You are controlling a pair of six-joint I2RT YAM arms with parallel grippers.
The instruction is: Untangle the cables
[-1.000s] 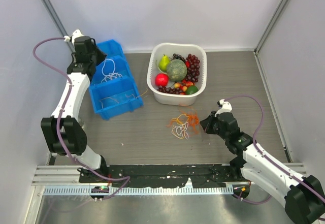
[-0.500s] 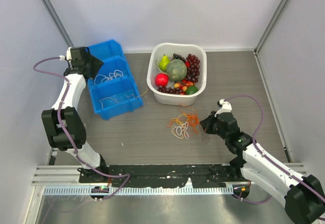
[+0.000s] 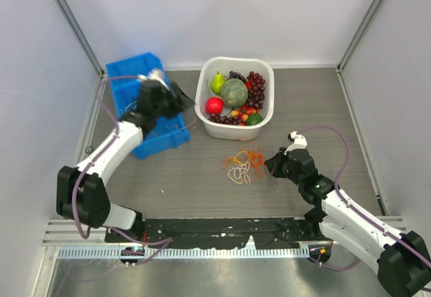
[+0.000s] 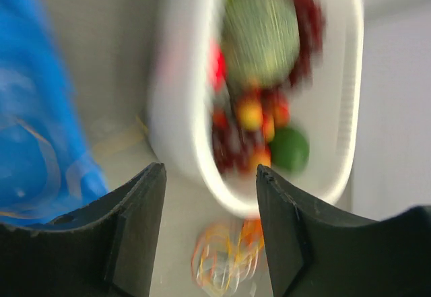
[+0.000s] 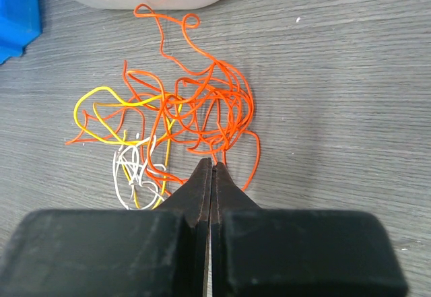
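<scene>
Right gripper [image 5: 212, 170], fingers pressed together, sits at the near edge of the cables [image 5: 195, 112], tangled on the table [image 3: 316, 108] beside the fruit basket [image 3: 201, 100]; left gripper [image 4: 210, 176] hangs open. Drawing one orange strand slowly outward seems wisest.

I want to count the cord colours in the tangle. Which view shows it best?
Right wrist: the tangle is large and sharp, with orange-red, yellow and white strands distinct. Top external shows it small; left wrist shows it blurred at the bottom edge.
</scene>
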